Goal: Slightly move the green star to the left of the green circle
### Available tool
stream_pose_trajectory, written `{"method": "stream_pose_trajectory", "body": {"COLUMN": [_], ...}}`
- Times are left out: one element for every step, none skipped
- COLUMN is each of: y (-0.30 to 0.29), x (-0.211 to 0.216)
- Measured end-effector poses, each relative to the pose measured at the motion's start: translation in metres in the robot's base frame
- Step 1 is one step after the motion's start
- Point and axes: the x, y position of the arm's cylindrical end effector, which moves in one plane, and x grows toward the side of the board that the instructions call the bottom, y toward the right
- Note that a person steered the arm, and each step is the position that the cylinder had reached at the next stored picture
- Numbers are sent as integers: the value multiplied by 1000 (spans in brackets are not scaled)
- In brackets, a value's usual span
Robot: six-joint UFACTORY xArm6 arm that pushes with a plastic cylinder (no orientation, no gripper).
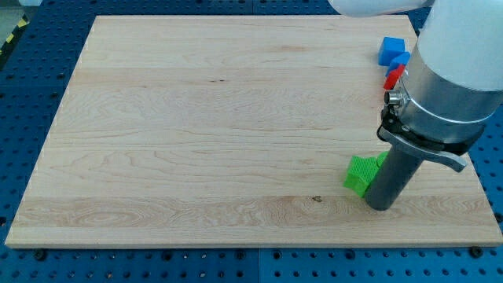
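Observation:
A green block (361, 174) lies near the view's lower right on the wooden board (196, 134); its outline looks like the green star, partly covered by my rod. A sliver of a second green piece (382, 159) shows just behind the rod; its shape cannot be made out. My tip (380, 206) rests on the board right beside the green block, on its right and slightly below it, touching or almost touching it.
A blue block (391, 49) and a red block (393, 76) sit near the board's upper right edge, partly hidden by the arm's grey body. A blue pegboard surface surrounds the board.

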Motion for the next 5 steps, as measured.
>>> {"method": "stream_pose_trajectory", "body": {"y": [-18, -18, -18, -19, -22], "x": [-1, -1, -9, -9, -12]}}
